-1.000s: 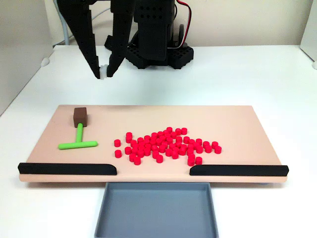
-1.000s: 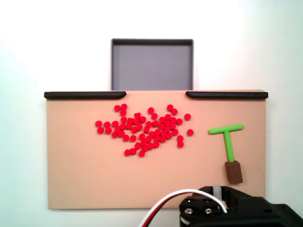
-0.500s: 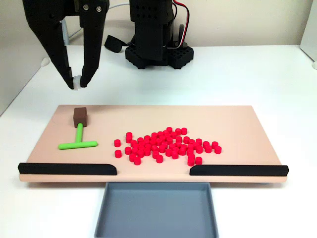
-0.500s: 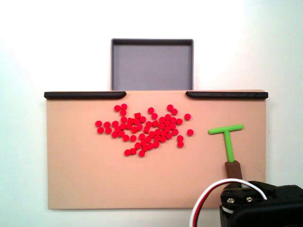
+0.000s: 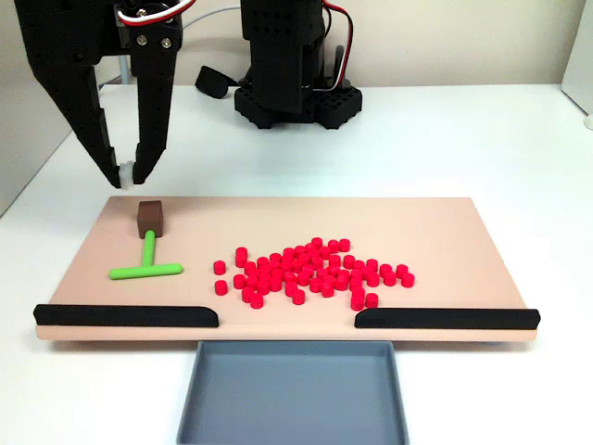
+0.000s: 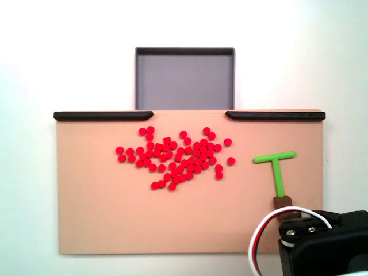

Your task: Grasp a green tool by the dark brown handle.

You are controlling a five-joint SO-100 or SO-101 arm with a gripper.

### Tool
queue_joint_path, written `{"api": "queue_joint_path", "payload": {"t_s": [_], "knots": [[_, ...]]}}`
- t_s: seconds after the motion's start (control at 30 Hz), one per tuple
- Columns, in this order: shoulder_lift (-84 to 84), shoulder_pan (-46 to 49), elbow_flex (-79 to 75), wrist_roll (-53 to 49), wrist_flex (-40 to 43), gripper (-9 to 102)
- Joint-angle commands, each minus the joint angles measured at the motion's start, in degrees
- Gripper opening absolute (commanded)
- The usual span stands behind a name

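Above the dark brown handle (image 5: 150, 217) of the green tool (image 5: 145, 260), the jaws hang nearly closed, holding nothing.

— What's on the bench (image 5: 482, 139)?
— It's white. A tan board (image 5: 278, 222) lies flat on it, and a grey tray (image 5: 292, 394) sits just against the board's near edge in the front fixed view, in the gap between two black strips (image 5: 125, 316). The arm's black base (image 5: 292, 102) stands behind the board.
— From above?
— The board (image 6: 103, 218) again, the tray (image 6: 184, 77) at its far edge.
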Motion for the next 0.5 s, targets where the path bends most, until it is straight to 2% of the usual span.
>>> {"api": "queue_joint_path", "payload": {"t_s": [0.0, 0.3, 0.47], "knots": [[0.18, -0.35, -1.85, -0.7, -0.18, 2], [-0.62, -0.44, -1.85, -4.22, -0.18, 18], [-1.14, -0.26, -1.85, -4.22, -0.18, 20]]}}
